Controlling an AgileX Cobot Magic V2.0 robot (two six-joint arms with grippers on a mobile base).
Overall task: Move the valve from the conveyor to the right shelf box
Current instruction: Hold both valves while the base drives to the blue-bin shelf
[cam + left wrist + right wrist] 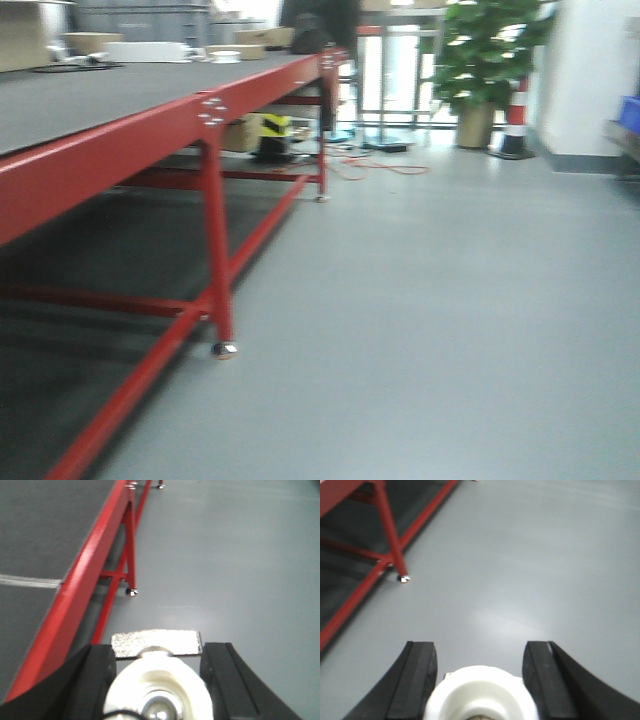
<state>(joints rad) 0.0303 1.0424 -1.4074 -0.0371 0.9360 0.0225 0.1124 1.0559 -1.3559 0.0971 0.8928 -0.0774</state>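
The left fingers [102, 680] pinch the valve [157, 690] by its white end, its silvery body just beyond them, above the grey floor [240, 555], with the red-railed conveyor [45, 530] to their left. The right fingers [420, 680] likewise clamp a round white cap [482, 692]. Far ahead, cardboard boxes [262, 38] stand near the conveyor's end and a blue box [628, 112] sits off right, their contents unseen.

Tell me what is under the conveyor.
Red legs and crossbars, shadowed floor, a yellow-black object at the far end. The belt hides whatever lies deeper.
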